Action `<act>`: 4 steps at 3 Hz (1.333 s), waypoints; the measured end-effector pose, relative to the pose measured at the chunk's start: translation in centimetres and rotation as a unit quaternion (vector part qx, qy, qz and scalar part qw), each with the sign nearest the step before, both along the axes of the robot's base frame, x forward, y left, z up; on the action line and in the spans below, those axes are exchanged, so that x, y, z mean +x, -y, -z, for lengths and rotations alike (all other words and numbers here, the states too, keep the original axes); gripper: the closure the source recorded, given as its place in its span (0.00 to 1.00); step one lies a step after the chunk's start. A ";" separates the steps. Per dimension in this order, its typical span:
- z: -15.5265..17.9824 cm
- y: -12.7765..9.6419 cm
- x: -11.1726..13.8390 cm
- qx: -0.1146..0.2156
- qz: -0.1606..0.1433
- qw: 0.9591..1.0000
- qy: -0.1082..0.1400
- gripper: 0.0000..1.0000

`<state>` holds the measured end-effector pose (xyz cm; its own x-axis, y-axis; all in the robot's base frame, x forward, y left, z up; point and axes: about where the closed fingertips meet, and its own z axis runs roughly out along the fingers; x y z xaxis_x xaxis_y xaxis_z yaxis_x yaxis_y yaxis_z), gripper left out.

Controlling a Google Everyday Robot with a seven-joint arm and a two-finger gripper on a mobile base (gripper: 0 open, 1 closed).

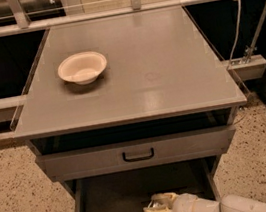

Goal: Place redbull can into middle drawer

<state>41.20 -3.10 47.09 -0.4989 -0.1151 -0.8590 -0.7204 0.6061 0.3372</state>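
Light overhead, moderate, even. Pale glare patch on flat grey metal cabinet top (148, 100), toward near edge. Cream-white round bowl (82, 67) casts soft shadow on near side. Open grey middle drawer (113, 200) shaded, dim. Cream gripper (154, 211) in drawer, near edge, top-lit.
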 end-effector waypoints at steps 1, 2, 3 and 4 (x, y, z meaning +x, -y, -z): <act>2.9 -0.2 0.0 -0.018 -0.007 0.999 -0.027 1.00; 3.1 -0.2 0.0 -0.019 -0.009 0.999 -0.028 0.81; 3.1 -0.2 0.0 -0.019 -0.009 0.999 -0.028 0.58; 3.1 -0.2 0.0 -0.019 -0.009 0.999 -0.028 0.35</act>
<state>41.18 -2.86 44.01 -0.5438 -0.1563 -0.8246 -0.7116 0.6068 0.3542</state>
